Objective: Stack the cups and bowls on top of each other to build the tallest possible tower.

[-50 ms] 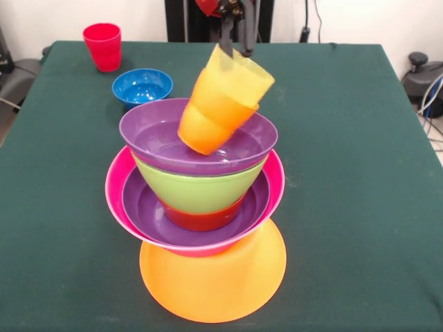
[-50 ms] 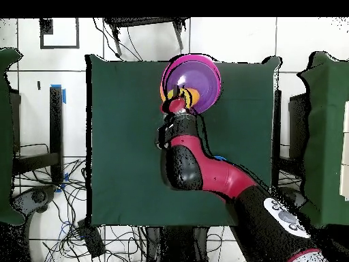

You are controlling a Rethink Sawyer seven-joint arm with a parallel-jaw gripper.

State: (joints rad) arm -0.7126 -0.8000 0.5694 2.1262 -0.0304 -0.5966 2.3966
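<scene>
The tower [image 1: 201,207] rises from an upturned large orange bowl [image 1: 214,283]. On it sit a hot pink bowl [image 1: 114,187], a purple bowl [image 1: 149,221], a small red-orange bowl [image 1: 201,220], a lime green bowl [image 1: 197,190] and a top purple bowl [image 1: 149,131]. My gripper [image 1: 235,43] is partly open at the rim of a pale yellow cup [image 1: 239,76]. An orange cup [image 1: 208,121] is nested under it. Both cups tilt, with the orange base down inside the top purple bowl. The overhead view shows the tower [image 2: 202,68] partly hidden by my arm [image 2: 198,167].
A red cup [image 1: 102,45] stands upright at the table's far left corner. A small blue bowl [image 1: 142,86] sits upright just behind the tower on the left. The green table [image 1: 360,173] stretches to the right of the tower.
</scene>
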